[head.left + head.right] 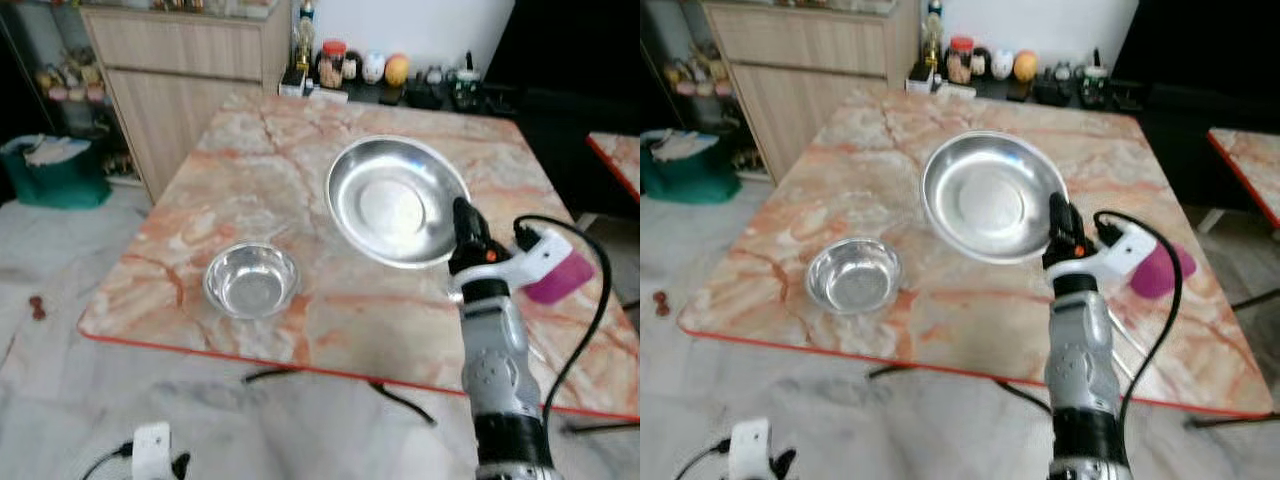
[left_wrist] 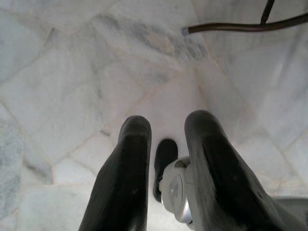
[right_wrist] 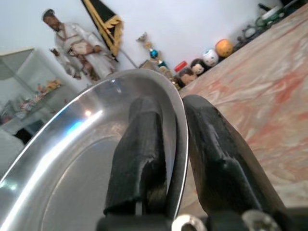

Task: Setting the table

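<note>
A large steel plate (image 1: 395, 200) hangs tilted above the pink marble table (image 1: 260, 160), its near rim pinched by my right gripper (image 1: 466, 225). In the right wrist view one black finger lies inside the plate (image 3: 72, 163) and the other finger (image 3: 216, 144) outside the rim. A small steel bowl (image 1: 251, 279) sits on the table near its front left. My left gripper (image 2: 166, 139) hangs low over the marble floor, its fingers a little apart with nothing between them.
Jars, bottles and small ornaments (image 1: 360, 68) line a dark counter behind the table. A wooden cabinet (image 1: 180, 70) stands at the back left, a teal bin (image 1: 55, 170) beside it. A second table's corner (image 1: 618, 160) shows at right. Dark metal legs stand on the floor under the table.
</note>
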Available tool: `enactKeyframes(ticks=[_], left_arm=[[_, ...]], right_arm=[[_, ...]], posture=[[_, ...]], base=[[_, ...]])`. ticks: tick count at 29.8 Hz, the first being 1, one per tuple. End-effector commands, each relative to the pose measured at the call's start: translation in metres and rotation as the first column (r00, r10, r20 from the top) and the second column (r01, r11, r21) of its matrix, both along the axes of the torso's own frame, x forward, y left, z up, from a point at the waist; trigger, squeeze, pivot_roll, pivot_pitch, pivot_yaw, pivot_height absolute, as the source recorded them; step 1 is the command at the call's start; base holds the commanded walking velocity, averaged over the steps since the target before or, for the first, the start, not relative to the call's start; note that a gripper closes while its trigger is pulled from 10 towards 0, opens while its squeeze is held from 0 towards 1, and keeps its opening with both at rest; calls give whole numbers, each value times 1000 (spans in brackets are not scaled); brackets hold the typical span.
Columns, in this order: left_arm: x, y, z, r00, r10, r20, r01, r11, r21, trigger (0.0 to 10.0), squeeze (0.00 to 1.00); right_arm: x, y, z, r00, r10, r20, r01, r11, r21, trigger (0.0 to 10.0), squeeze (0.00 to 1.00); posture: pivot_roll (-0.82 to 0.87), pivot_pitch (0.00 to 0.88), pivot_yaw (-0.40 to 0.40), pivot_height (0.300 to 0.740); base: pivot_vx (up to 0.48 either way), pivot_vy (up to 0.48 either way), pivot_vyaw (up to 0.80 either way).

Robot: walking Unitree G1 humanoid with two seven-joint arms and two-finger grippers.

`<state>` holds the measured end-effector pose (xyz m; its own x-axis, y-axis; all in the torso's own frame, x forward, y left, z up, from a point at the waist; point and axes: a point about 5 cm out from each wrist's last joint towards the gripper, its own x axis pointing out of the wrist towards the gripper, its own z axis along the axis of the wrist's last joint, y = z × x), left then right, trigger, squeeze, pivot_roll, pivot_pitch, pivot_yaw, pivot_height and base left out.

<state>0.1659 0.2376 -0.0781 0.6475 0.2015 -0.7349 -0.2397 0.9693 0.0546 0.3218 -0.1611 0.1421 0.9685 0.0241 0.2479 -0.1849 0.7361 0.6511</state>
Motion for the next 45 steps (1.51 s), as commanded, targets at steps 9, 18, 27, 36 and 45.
enactKeyframes(ticks=[9, 18, 27, 36, 45], left_arm=[[5, -7, 1, 1000, -11, 14, 11, 1000, 0, 10000, 0], [6, -6, 1, 1000, -7, 20, 7, 1000, 3, 10000, 0], [6, -7, 1, 1000, -16, 22, 15, 1000, 4, 10000, 0], [7, -7, 2, 1000, -23, 22, 22, 1000, 6, 10000, 0], [7, -9, 1, 999, -41, 16, 41, 999, 4, 10000, 0]], right_arm=[[0, -7, 12, 999, -18, 50, 18, 1000, -12, 10000, 0], [1, -8, 19, 997, -23, 74, 24, 1000, -6, 10000, 0], [2, -8, 19, 997, -26, 73, 27, 1000, -9, 10000, 0], [1, -10, 19, 997, -34, 68, 35, 999, -11, 10000, 0], [2, -10, 19, 997, -36, 68, 37, 999, -12, 10000, 0]], posture=[[44, 0, -88, 740], [43, 0, -86, 740], [39, 0, -85, 740], [35, 0, -82, 740], [27, 0, -82, 740]], base=[[0, -290, 0], [0, -292, 0], [0, -290, 0], [0, -290, 0], [0, -289, 0]])
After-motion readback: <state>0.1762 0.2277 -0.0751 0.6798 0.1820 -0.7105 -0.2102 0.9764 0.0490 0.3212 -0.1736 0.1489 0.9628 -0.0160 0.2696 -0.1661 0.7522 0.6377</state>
